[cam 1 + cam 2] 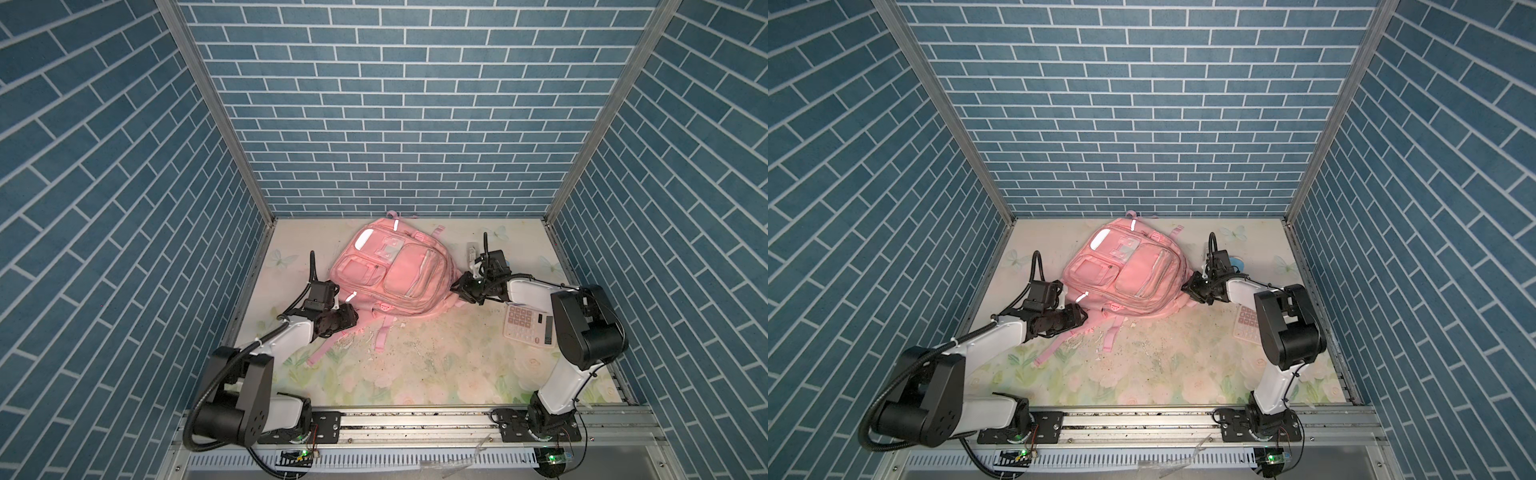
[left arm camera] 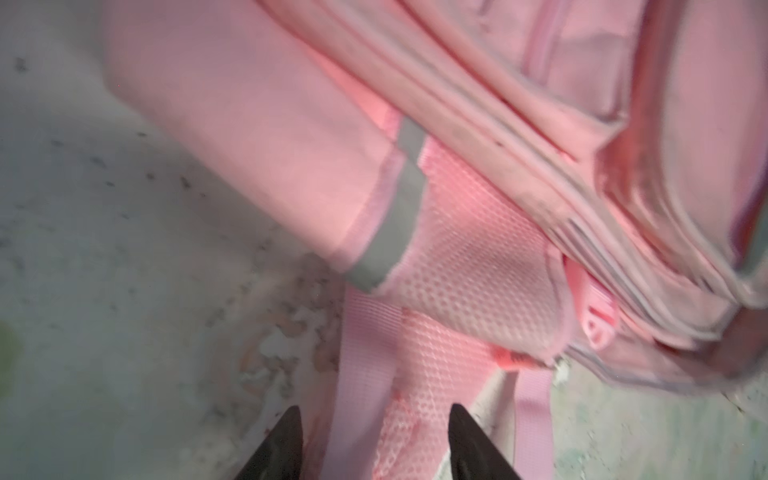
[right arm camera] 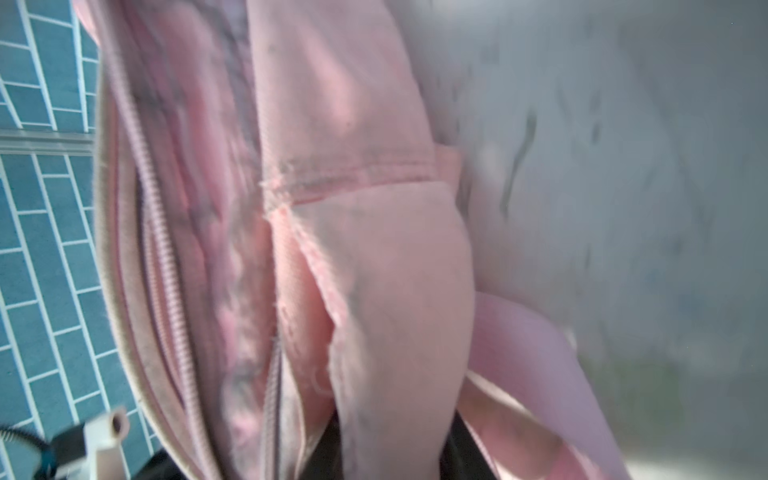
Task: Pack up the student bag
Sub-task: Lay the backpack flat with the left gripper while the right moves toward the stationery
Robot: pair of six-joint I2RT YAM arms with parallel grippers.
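The student bag point(image 1: 390, 270) point(image 1: 1125, 278), a large pink backpack, lies front-up at the back middle of the table. Its straps point(image 1: 380, 349) trail toward the front. My left gripper point(image 1: 354, 318) point(image 1: 1084, 318) is at the bag's near left corner. In the left wrist view it point(image 2: 374, 415) is open, its two black fingertips point(image 2: 291, 419) astride a pink webbing strap point(image 2: 361, 374) and a mesh shoulder strap point(image 2: 428, 374). My right gripper point(image 1: 455, 289) point(image 1: 1185, 286) is at the bag's right side. In the right wrist view it point(image 3: 395, 432) is shut on a fold of the bag's side fabric point(image 3: 395, 291).
A pink calculator point(image 1: 528, 328) point(image 1: 1246, 324) lies at the right, partly under my right arm. A small grey-white item point(image 1: 471, 252) sits behind the right wrist. Blue brick-pattern walls enclose the table on three sides. The floral table mat point(image 1: 415, 374) is worn and speckled.
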